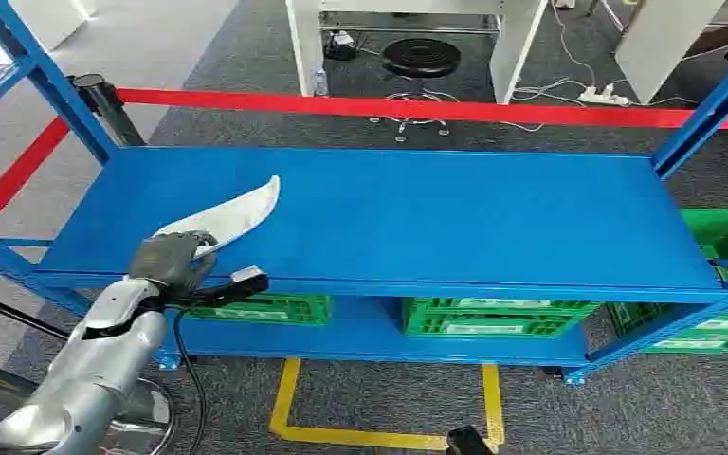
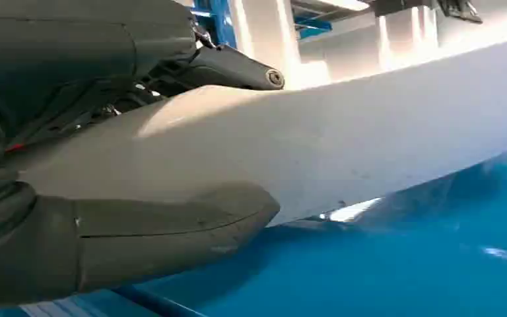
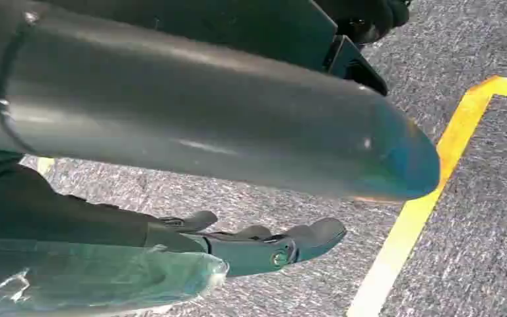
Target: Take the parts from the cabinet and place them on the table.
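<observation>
Blue shelf (image 1: 436,218) over green crates (image 1: 493,318)
Left hand (image 1: 171,258) grips the curved white part (image 1: 232,216) at the shelf's front left corner; right hand (image 3: 264,247) hangs empty, fingers apart, above carpet

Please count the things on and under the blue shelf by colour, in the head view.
White: 1, the curved part held by the left hand over the blue shelf.
Green: 5, the crates below and at the right end.
Total: 6

White part (image 1: 232,216) on blue shelf (image 1: 455,223)
</observation>
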